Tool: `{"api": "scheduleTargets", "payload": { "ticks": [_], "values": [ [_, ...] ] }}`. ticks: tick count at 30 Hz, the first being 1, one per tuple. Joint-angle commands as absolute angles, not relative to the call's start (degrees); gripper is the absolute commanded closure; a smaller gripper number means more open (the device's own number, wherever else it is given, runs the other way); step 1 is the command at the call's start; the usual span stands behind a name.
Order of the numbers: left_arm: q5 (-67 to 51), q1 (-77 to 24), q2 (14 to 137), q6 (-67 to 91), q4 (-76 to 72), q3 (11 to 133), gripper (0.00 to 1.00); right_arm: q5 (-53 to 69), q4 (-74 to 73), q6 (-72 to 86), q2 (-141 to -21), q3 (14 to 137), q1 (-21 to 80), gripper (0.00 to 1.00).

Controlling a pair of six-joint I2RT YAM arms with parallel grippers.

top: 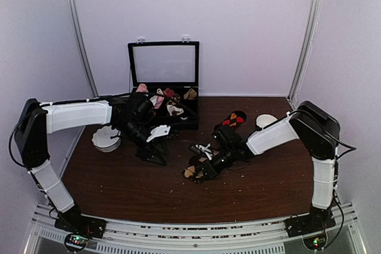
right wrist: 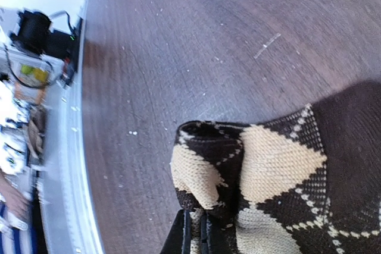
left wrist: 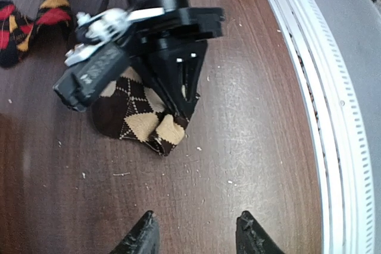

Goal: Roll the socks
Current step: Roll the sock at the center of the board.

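Note:
A black argyle sock with tan diamonds (top: 191,172) lies partly folded on the table's middle. My right gripper (top: 206,166) is shut on its folded edge; the right wrist view shows the fingertips (right wrist: 195,231) pinching the knit (right wrist: 268,171). The left wrist view shows the same sock (left wrist: 134,114) under the right gripper (left wrist: 180,96). My left gripper (top: 153,155) is open and empty, its tips (left wrist: 196,237) well above bare wood, a short way left of the sock. A red and orange argyle sock (top: 234,119) lies behind the right arm and also shows in the left wrist view (left wrist: 27,25).
An open black box (top: 164,63) with several coloured sock bundles stands at the back. A white bowl (top: 105,138) sits at the left, a small white object (top: 265,121) at the right. The metal rail (left wrist: 333,111) runs along the near edge.

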State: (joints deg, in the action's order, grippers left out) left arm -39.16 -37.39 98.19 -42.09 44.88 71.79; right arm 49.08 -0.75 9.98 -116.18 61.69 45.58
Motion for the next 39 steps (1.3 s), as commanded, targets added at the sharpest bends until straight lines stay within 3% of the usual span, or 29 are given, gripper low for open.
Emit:
{"api": "scheduleTargets", "payload": {
  "ticks": [1, 8, 18, 28, 39],
  "values": [
    [-33.71, -42.39, 96.75, -49.07, 40.44, 68.81, 0.56, 52.58, 1.15, 24.28, -122.28, 54.59, 43.26, 1.00],
    [-25.14, -49.34, 103.42, -53.35, 35.20, 70.05, 0.61, 52.59, 2.65, 28.62, -123.33, 53.85, 42.54, 1.00],
    [-18.34, -52.73, 106.22, -56.59, 22.26, 69.00, 0.60, 52.58, 4.21, 31.46, -123.92, 52.98, 42.36, 1.00],
    [-15.29, -54.49, 111.65, -61.01, 27.46, 71.03, 0.61, 53.90, 4.61, 32.22, -124.56, 52.98, 41.93, 1.00],
    [-10.40, -54.50, 112.16, -59.98, 22.27, 69.65, 0.61, 54.42, -0.01, 29.41, -124.22, 54.39, 41.88, 1.00]
  ]
}}
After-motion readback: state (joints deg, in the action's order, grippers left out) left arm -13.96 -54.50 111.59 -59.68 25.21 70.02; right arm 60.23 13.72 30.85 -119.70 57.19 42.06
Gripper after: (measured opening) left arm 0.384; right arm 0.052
